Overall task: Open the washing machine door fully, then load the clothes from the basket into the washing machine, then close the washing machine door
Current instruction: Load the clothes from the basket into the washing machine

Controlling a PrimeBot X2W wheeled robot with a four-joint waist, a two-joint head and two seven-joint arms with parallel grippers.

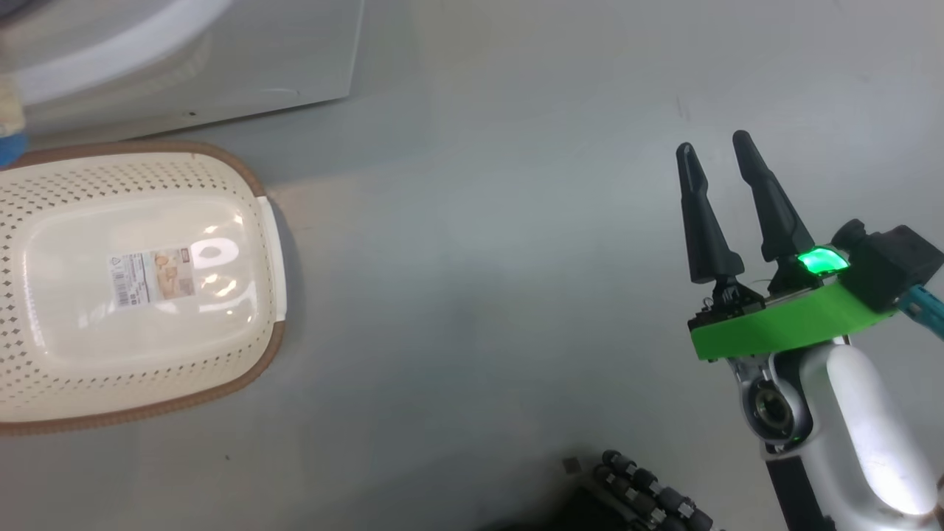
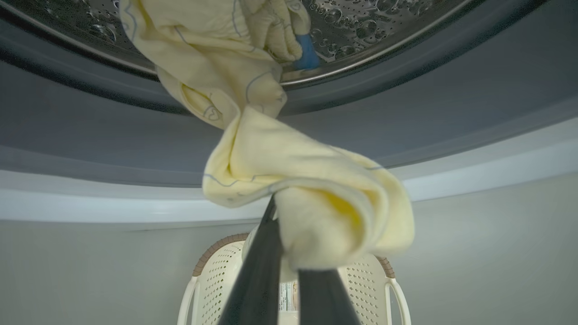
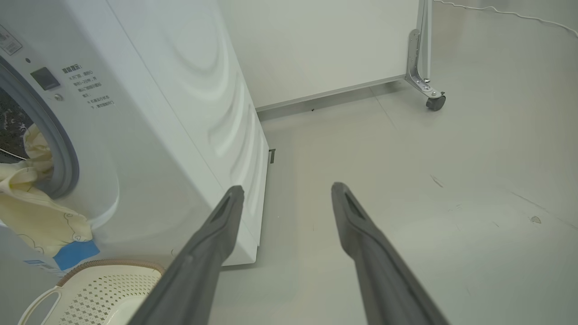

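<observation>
Left gripper (image 2: 287, 250) pinches pale yellow clothes (image 2: 253, 153) at the washing machine (image 3: 171, 113) mouth. The fabric drapes over the machine's grey gasket (image 2: 406, 104), partly inside its steel drum (image 2: 361, 27). The basket (image 1: 74, 177) below the machine looks empty. Right gripper (image 1: 712, 142), fingers spread, hangs beside the machine. Likely left to do: pushing the clothes in and closing the door.

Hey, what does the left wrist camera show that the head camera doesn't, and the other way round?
Left wrist view: the left hand shut on the clothes, a cream-yellow garment trailing out of the steel drum across the grey gasket. Head view: the right hand, open, above the floor. Shared: the basket, perforated cream with a brown rim.
</observation>
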